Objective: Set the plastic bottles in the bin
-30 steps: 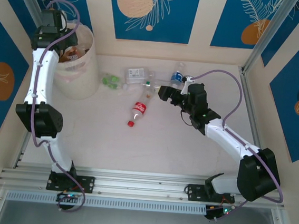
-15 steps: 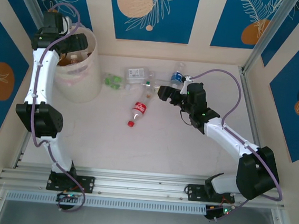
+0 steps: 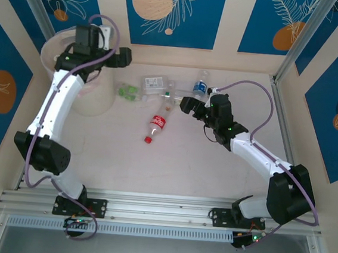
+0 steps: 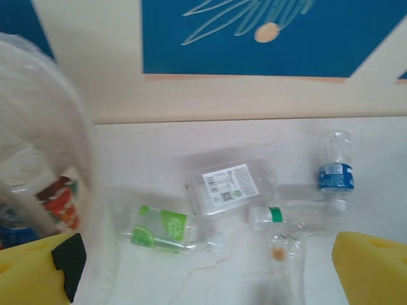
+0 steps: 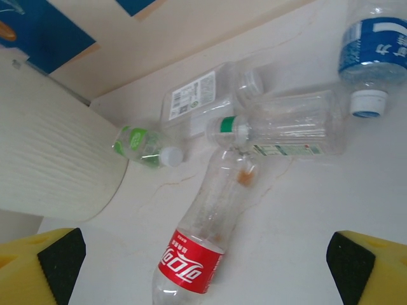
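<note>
Cream-white and ribbed, the bin (image 3: 97,96) stood at the far left of the table (image 3: 171,168), just beside the left gripper (image 3: 122,57); that gripper hung wide open and empty, its arm stretched up past the bin, wrist turned right toward the loose bottles; a green-labelled bottle (image 4: 159,227) and a flat clear bottle (image 4: 229,184) lay nearest it, on their sides; the right gripper (image 3: 186,104), likewise spread wide and holding nothing, hovered low on a half-extended arm; the red-labelled bottle (image 5: 189,270) lay ahead of its yellow fingers (image 5: 365,270); a blue-labelled bottle (image 5: 375,44) lay beyond, just beside a green-collared bottle (image 5: 286,130).
</note>
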Controlling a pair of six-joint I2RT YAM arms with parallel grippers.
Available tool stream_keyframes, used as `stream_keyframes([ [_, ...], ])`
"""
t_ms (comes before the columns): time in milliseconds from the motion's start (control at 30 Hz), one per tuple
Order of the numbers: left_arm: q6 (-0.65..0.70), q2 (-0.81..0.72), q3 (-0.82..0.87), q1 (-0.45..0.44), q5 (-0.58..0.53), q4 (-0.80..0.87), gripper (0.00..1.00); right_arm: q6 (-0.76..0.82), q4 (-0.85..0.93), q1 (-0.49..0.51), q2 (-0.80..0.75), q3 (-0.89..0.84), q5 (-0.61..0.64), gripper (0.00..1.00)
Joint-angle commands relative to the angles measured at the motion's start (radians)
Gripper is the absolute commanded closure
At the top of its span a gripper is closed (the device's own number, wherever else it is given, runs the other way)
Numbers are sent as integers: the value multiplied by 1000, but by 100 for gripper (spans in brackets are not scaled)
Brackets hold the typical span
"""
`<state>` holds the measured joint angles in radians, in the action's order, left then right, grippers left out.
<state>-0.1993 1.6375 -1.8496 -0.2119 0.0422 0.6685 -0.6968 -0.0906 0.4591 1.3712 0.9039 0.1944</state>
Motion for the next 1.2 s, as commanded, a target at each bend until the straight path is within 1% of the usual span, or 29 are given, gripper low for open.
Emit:
stream_keyframes([
  [0,9,-77,119,-67,-106,-134,0,-96,65,-16,44,56,9,1],
  [100,-42,-124,236,-116,-129,-203,0,-137,97,-12,94,91,-29,1],
  [267,-130,-161,368,-165,-90,-242,0,-190,120,-4,166,136,-75,0],
  [333,-170,-168,416,-177,-93,-253,0,-195,156,5,204,175,-90,0],
  [400,-210,-175,474,-181,-69,-274,0,-197,217,16,251,224,-86,0],
  [500,-222,-171,536,-185,-31,-269,0,-207,305,26,317,307,-81,0],
  [600,-231,-154,595,-202,-43,-267,0,-226,317,30,357,338,-92,1],
  [700,-247,-120,625,-228,-74,-251,0,-242,340,33,394,375,-104,1],
  [833,-251,-69,655,-297,-99,-263,0,-269,344,32,415,388,-92,1],
  [1033,-274,48,666,-385,-117,-253,0,-273,345,29,403,378,-63,0],
  [1167,-272,117,653,-415,-131,-256,0,-274,335,21,379,349,-42,0],
])
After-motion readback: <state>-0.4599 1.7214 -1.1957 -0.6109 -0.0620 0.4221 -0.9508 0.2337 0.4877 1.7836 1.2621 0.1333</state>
